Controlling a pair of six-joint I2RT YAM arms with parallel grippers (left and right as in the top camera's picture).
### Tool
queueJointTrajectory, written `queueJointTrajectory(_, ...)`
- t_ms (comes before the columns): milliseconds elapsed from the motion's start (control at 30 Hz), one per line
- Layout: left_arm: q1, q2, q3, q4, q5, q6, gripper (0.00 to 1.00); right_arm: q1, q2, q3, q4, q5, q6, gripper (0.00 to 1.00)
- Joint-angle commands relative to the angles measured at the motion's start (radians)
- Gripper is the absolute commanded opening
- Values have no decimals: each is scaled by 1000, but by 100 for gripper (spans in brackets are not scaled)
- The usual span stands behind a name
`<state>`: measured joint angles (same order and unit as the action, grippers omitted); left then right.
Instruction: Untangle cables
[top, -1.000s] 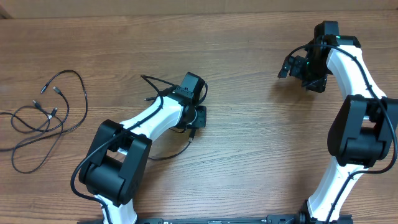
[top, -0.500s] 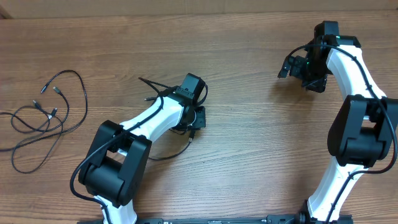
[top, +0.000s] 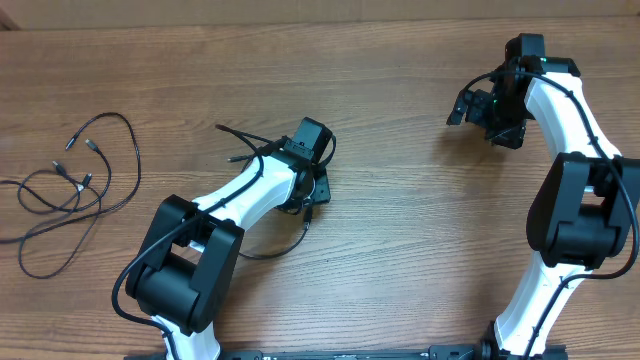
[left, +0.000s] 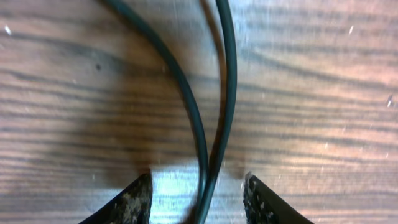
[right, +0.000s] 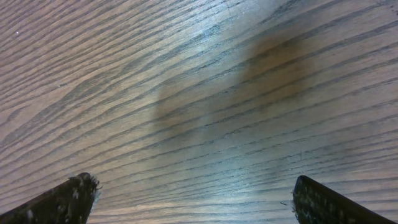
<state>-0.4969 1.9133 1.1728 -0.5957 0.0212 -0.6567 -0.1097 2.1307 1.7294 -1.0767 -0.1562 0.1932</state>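
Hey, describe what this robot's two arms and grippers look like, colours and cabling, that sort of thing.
Both arms match: the left arm and right arm have glossy white links joined by bulky black joint housings, with thin black wires running along them. The left gripper and right gripper are black, each ending in two dark, scuffed fingertips. No markings show.

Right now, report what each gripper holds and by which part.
Nothing. The left gripper stands open astride two cable strands, touching neither; the right gripper is open over the table.
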Motion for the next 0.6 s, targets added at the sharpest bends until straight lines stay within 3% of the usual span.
queueJointTrajectory(0, 10, 45, -39, 6, -68, -53, 49, 3, -32, 8, 2, 6, -5, 100)
queueJointTrajectory(367, 4, 45, -39, 126, -137, -151, 45, 3, -32, 8, 2, 6, -5, 100)
queueJointTrajectory(567, -10, 82, -39, 152, -155, -177, 52, 3, -32, 8, 2, 6, -5, 100)
